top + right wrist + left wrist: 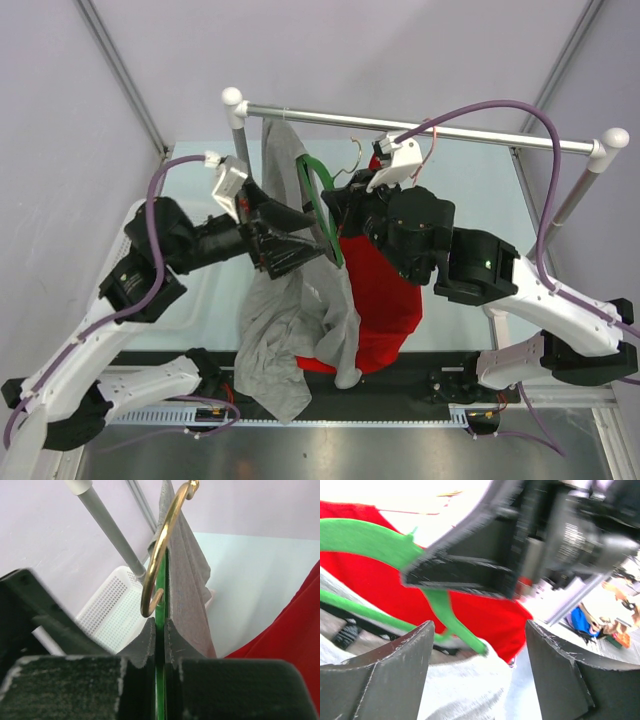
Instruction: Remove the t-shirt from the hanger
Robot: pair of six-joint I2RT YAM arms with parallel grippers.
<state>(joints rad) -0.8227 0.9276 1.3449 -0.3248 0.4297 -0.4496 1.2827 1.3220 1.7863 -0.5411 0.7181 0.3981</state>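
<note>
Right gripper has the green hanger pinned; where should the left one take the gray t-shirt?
Probably the slack gray t-shirt fold bunched just under the green hanger arm, approached from the robot's left, where the left gripper faces it with open jaws. The right gripper clamps the hanger below its hook, blocking that side.

grey t-shirt draped over hanger, red garment crowding right, rail behind
</note>
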